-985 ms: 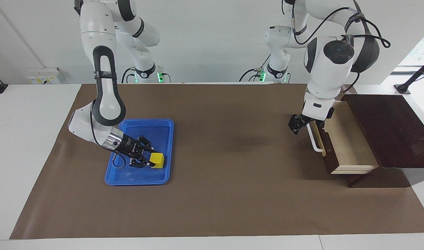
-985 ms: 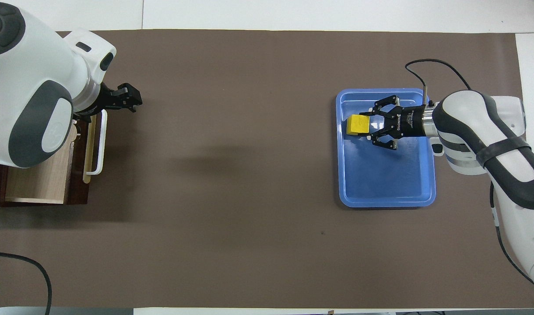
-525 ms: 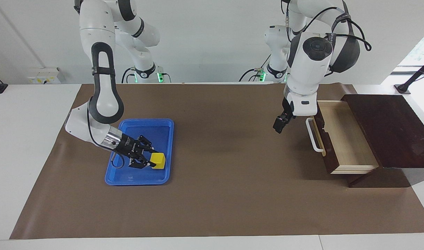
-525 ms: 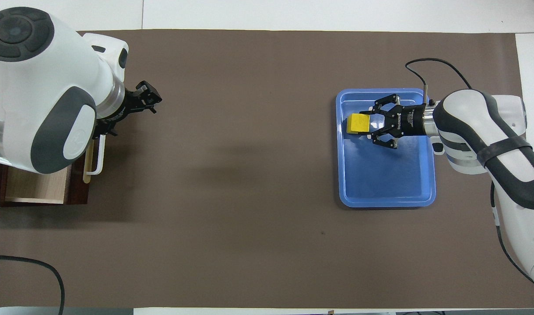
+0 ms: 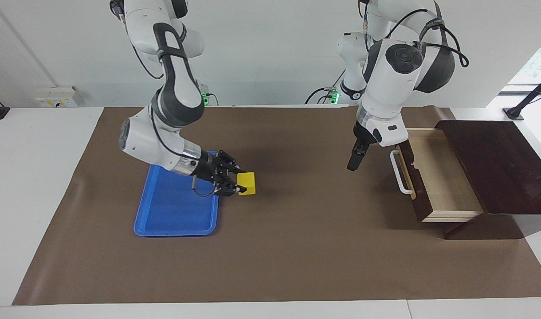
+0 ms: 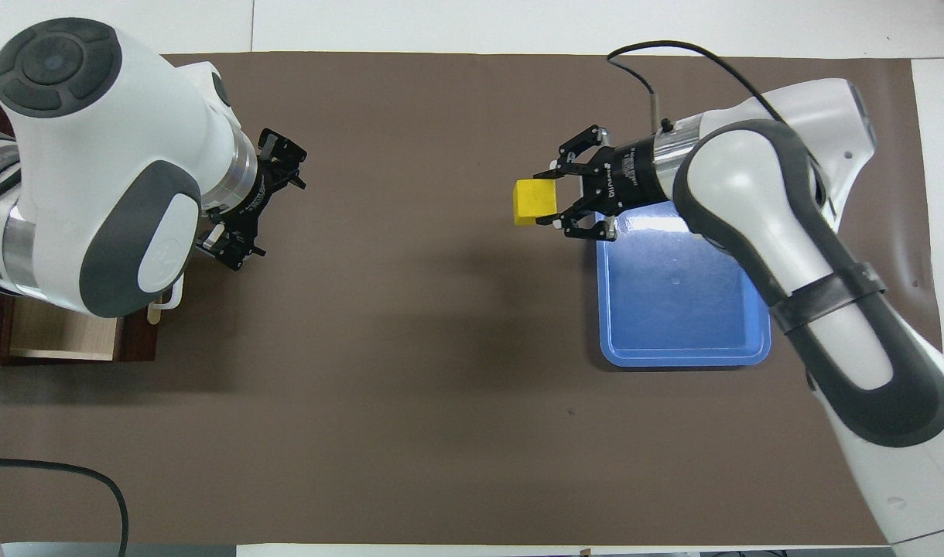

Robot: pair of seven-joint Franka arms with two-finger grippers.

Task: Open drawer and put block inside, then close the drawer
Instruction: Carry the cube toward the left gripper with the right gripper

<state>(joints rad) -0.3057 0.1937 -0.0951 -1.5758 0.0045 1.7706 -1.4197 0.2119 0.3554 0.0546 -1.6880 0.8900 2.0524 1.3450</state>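
One small yellow cube block (image 5: pixel 246 184) sits pinched in the right gripper (image 5: pixel 236 184), over brown mat beside the blue tray (image 5: pixel 173 212); the left gripper (image 5: pixel 353 161) hangs near the open wooden drawer (image 5: pixel 439 177), its fingers unclear.

The left arm (image 6: pixel 108 170) hides most of the drawer (image 6: pixel 62 336) from overhead — box cut off.

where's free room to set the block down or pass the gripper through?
Bare mat between the blue tray and the drawer; the open drawer holds nothing. Crowded: the right gripper holding the block over the mat beside the tray, and the left gripper by the drawer's handle.
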